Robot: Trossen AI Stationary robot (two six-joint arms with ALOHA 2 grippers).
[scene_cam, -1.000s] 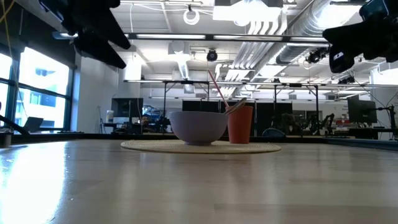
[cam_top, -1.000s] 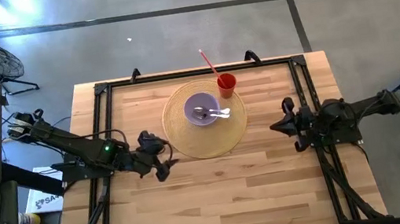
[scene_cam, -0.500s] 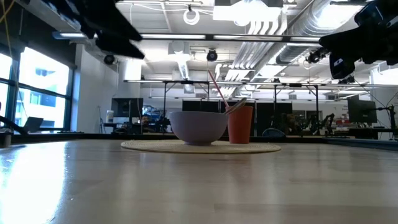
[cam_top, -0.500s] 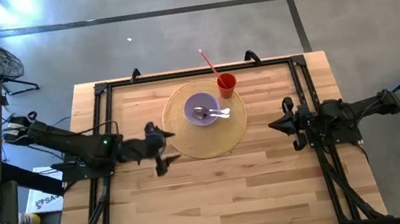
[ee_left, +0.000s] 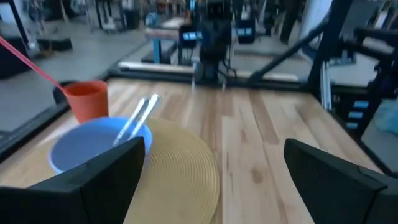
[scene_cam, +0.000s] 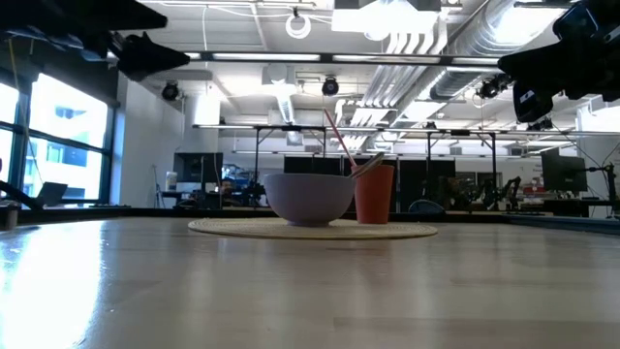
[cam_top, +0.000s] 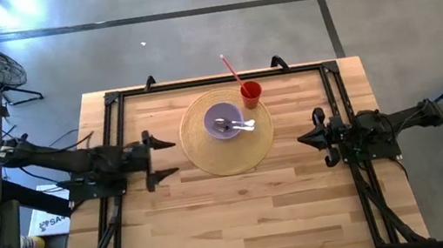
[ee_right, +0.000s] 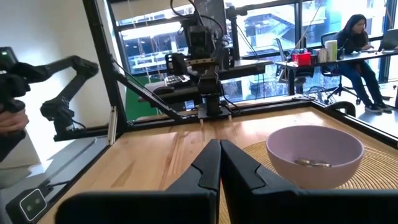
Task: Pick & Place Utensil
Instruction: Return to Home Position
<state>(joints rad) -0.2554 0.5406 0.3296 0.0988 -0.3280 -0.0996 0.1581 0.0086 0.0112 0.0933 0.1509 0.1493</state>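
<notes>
The left tool [cam_top: 167, 158] hangs over the worktop [cam_top: 244, 217], fingers wide apart, holding nothing. On the round placemat [cam_top: 209, 157], the silver fork and spoon [cam_top: 235, 125] lie in the violet bowl [cam_top: 213, 116]. The straw [cam_top: 231, 68] stands in the orange cup [cam_top: 251, 94]. The right tool [cam_top: 303, 139] is pinched closed and holds nothing.

Left hand [cam_top: 169, 158] fingers spread wide, arm drawn back; right hand [cam_top: 302, 139] fingers pressed together, arm folded

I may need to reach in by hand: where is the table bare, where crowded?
Bare: the wide stretch of table from the mat to the low camera's edge; also both far corners beside the mat. Crowded: the mat, with bowl and cup, the open left pincer close beside it, the shut right pincer slightly farther off.
</notes>
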